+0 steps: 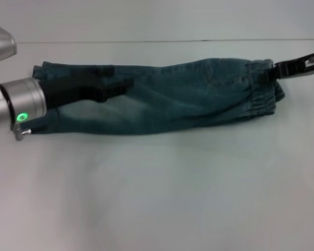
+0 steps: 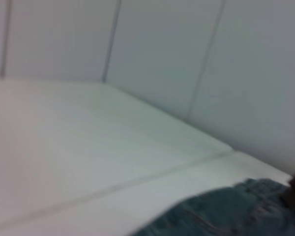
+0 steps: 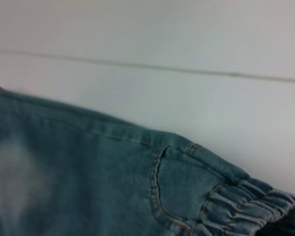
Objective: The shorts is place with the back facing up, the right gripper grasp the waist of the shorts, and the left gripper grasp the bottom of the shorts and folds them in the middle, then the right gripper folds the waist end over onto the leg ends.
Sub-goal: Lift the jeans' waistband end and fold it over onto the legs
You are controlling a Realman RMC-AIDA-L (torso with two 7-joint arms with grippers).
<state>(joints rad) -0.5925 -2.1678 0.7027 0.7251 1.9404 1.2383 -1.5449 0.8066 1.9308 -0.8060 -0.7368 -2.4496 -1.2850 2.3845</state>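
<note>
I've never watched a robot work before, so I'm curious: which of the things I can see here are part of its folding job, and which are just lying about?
Part of the job:
- the shorts, lying folded lengthwise
- the waist
- the leg ends
- the left gripper, over the leg end
- the right gripper, at the waist

Just there:
- the table; nothing else is lying about.

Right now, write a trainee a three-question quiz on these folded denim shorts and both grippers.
1. True or false: the blue-green faded denim shorts lie folded into one long strip.
2. Which gripper is at the ruffled elastic waist: A left, B right?
3. What lies under the black left gripper?

Key:
1. True.
2. B, the black right gripper.
3. The shorts near the flat stitched leg ends.
</note>
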